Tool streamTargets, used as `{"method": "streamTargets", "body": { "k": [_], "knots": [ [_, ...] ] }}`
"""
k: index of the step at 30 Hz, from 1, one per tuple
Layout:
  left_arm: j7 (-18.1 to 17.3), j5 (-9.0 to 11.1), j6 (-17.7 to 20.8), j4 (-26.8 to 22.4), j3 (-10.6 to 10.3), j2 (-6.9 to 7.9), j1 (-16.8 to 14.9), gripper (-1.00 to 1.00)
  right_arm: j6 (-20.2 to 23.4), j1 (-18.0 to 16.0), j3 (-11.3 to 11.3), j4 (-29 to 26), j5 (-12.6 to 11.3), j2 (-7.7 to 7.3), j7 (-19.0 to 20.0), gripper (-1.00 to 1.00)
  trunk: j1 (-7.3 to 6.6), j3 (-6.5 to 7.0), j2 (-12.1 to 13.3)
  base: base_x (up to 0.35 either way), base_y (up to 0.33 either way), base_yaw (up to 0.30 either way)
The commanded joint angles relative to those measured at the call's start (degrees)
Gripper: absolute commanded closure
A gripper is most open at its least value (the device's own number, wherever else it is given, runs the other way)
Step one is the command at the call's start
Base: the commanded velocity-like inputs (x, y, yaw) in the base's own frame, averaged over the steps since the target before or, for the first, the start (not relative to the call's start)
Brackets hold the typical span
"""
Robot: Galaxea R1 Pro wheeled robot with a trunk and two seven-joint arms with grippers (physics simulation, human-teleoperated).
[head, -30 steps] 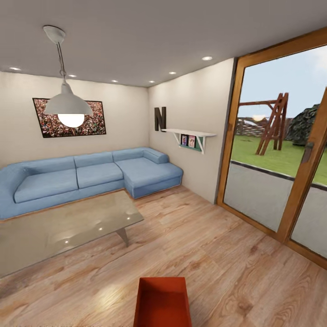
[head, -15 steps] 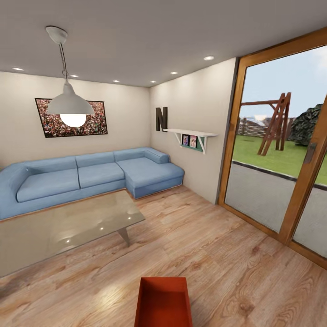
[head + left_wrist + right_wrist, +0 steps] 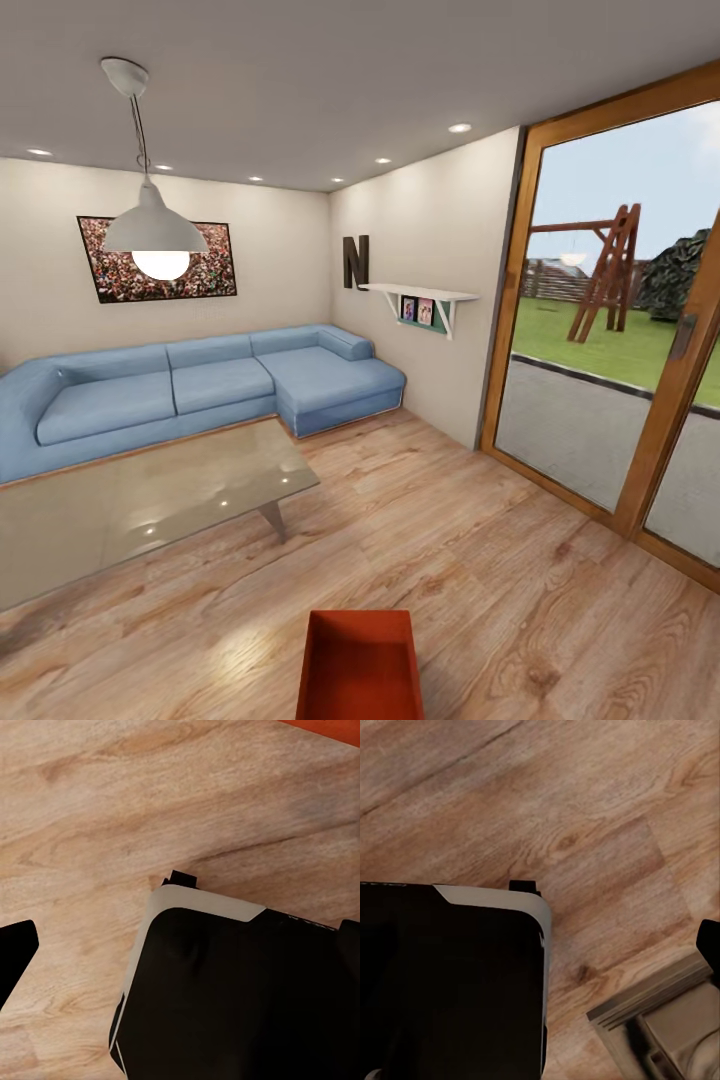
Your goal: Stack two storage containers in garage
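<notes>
A large dark letter "N" [image 3: 354, 261] hangs on the beige side wall, just above the far end of a white shelf [image 3: 418, 293]. The small pictures on that shelf are too small to read.

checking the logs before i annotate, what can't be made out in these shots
- Storage container: head view, near end cut off by the bottom edge.
- Second container: left wrist view, an orange sliver at the frame edge, identity unsure.
- Shelf pictures: head view, too small to read.
</notes>
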Motion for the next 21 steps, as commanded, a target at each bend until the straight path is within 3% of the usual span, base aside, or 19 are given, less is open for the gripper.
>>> {"method": "streamTargets", "body": {
  "k": [1,6,16,21],
  "knots": [
    [0.1,0.2,0.0,0.0,0.1,0.00,0.0,-1.00,-0.4,0.0,0.5,0.2,-0.5,0.03,0.0,-1.00,0.02,-0.02,0.0,0.000,0.000,0.000],
    [0.1,0.2,0.0,0.0,0.1,0.00,0.0,-1.00,-0.6,0.0,0.5,0.2,-0.5,0.01,0.0,-1.00,0.02,-0.02,0.0,0.031,0.000,0.000],
    [0.1,0.2,0.0,0.0,0.1,0.00,0.0,-1.00,-0.2,0.0,0.5,0.2,-0.5,0.07,0.0,-1.00,0.02,-0.02,0.0,0.242,0.000,0.000],
    [0.1,0.2,0.0,0.0,0.1,0.00,0.0,-1.00,-0.2,0.0,0.5,0.2,-0.5,0.11,0.0,-1.00,0.02,-0.02,0.0,0.078,0.000,0.000]
  ]
}}
